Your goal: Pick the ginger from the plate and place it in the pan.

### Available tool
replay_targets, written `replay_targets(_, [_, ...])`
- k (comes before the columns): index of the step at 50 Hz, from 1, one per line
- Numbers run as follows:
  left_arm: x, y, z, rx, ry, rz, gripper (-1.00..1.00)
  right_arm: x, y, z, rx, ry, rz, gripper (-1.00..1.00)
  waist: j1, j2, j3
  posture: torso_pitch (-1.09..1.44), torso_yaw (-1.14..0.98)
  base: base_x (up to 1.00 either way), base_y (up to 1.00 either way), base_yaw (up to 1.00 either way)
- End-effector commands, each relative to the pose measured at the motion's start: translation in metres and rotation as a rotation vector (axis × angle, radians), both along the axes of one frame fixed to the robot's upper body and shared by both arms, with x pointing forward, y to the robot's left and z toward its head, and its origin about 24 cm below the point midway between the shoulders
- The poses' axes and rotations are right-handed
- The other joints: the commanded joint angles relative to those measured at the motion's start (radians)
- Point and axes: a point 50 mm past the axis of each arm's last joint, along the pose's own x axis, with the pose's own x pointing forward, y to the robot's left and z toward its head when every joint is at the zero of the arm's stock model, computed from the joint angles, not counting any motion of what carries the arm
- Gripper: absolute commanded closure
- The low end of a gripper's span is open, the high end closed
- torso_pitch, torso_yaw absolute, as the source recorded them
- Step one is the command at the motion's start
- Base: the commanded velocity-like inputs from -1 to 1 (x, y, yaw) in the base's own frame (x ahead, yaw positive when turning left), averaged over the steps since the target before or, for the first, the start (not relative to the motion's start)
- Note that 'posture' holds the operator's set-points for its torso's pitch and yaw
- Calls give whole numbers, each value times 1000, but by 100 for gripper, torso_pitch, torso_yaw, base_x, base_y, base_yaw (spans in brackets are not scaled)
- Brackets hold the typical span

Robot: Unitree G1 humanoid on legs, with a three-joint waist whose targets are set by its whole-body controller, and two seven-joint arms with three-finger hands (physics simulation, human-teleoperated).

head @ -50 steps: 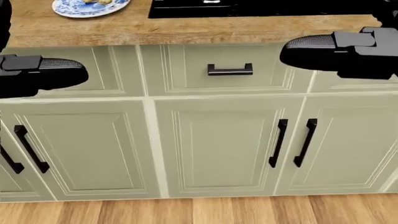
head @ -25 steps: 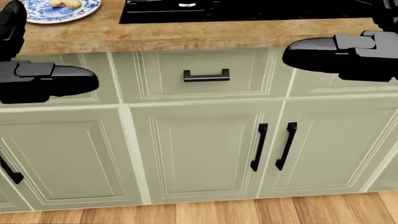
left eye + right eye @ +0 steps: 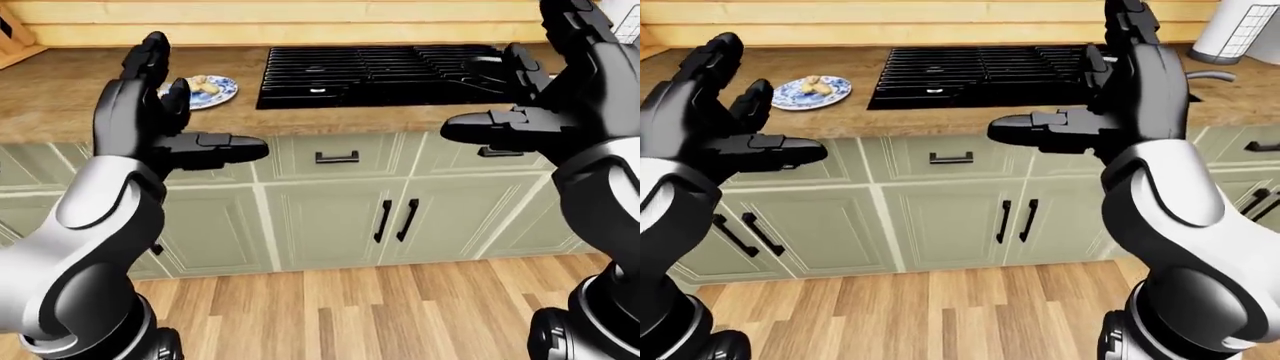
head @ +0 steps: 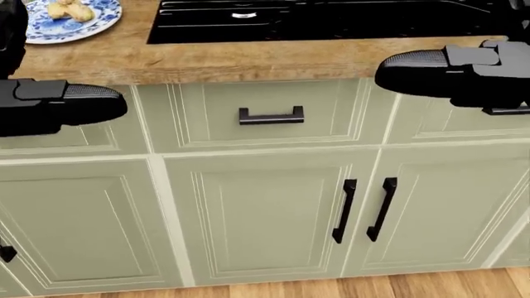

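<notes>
Wooden desk (image 3: 940,120) runs across the top of the eye views, its near edge above pale green cabinet doors (image 4: 265,217) with black handles. Ginger (image 4: 69,9) lies on the blue-patterned plate (image 4: 95,23), top left in the head view, left of the black stove (image 3: 980,71) and apart from it, with bare wood between plate and stove edge. Plate sits a little in from the desk's near edge.

Left robot hand (image 3: 150,97) is held up just left of the plate in the left-eye view, fingers spread, thumb pointing right, holding nothing. Right robot hand (image 3: 1130,82) is raised over the stove's right end, fingers up and apart, also empty. Both hands are clear of the desk.

Pan is hard to tell; a grey handle (image 3: 1210,75) shows at the stove's right edge, mostly hidden by the right hand. White cylinder (image 3: 1240,30) stands top right. Wood floor (image 3: 940,315) lies open below the cabinets.
</notes>
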Motion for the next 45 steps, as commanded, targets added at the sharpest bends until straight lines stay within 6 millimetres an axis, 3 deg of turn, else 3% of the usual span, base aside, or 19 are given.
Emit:
replay_targets(1, [-5, 4, 15, -1, -85, 18, -100, -5, 2, 12, 0, -70, 7, -100, 8, -14, -28, 0, 0, 14, 0, 0])
replay_targets(8, [-5, 4, 15, -1, -85, 19, -100, -5, 2, 12, -1, -69, 8, -100, 3, 44, -17, 0, 0, 14, 3, 0])
replay_targets(10, [-5, 4, 15, -1, -87, 19, -100, -5, 2, 12, -1, -70, 9, -100, -3, 78, -21, 0, 0, 14, 7, 0])
replay_targets(12, [-6, 4, 15, 0, -86, 19, -100, -5, 2, 12, -1, -70, 8, -100, -7, 144, -42, 0, 0, 14, 7, 0])
replay_targets(13, [-6, 4, 15, -1, -86, 19, -100, -5, 2, 12, -1, -70, 8, -100, 2, 96, -30, 0, 0, 14, 7, 0])
replay_targets(14, [-5, 4, 15, -1, -86, 19, -100, -5, 2, 12, -2, -70, 8, -100, -3, 117, -27, 0, 0, 15, 7, 0])
replay_targets(18, [-5, 4, 15, 1, -86, 19, -100, -5, 2, 12, -3, -70, 9, -100, 5, 86, -33, 0, 0, 14, 7, 0])
replay_targets(21, [-5, 3, 16, 1, -85, 19, -100, -5, 2, 12, -3, -70, 9, -100, 8, 56, -22, 0, 0, 14, 7, 0])
replay_targets(23, [-5, 3, 15, 2, -85, 18, -100, -5, 2, 12, -3, -70, 9, -100, 13, 23, -21, 0, 0, 13, 7, 0])
replay_targets(25, [-6, 3, 16, 3, -84, 18, -100, -5, 2, 12, -3, -70, 9, -100, 16, -36, -37, 0, 0, 14, 6, 0])
replay_targets(26, [-5, 3, 15, 2, -85, 17, -100, -5, 2, 13, -4, -70, 10, -100, 6, 5, -28, 0, 0, 14, 6, 0])
replay_targets(28, [-5, 3, 14, 2, -84, 17, -100, -5, 3, 12, -4, -69, 10, -100, 8, -11, -26, 0, 0, 14, 7, 0])
replay_targets(31, [-6, 2, 16, 3, -84, 17, -100, -5, 2, 12, -4, -70, 10, -100, 4, 8, -31, 0, 0, 14, 7, 0])
replay_targets(34, [-6, 2, 16, 3, -85, 17, -100, -5, 2, 12, -4, -69, 11, -100, 1, 37, -15, 0, 0, 14, 7, 0])
replay_targets(36, [-6, 3, 15, 3, -84, 17, -100, -5, 2, 12, -4, -69, 10, -100, -4, 70, -18, 0, 0, 13, 7, 0])
replay_targets(38, [-5, 3, 15, 4, -84, 17, -100, -5, 2, 12, -5, -69, 10, -100, -9, 138, -37, 0, 0, 14, 7, 0])
replay_targets(39, [-5, 3, 15, 4, -84, 17, -100, -5, 3, 11, -5, -68, 10, -100, 1, 100, -33, 0, 0, 14, 7, 0])
replay_targets(40, [-5, 3, 15, 4, -84, 18, -100, -4, 3, 11, -5, -68, 10, -100, -3, 115, -28, 0, 0, 14, 8, 0])
replay_targets(45, [-5, 3, 15, 3, -84, 18, -100, -5, 3, 12, -5, -68, 10, -100, 6, 75, -28, 0, 0, 14, 7, 0])
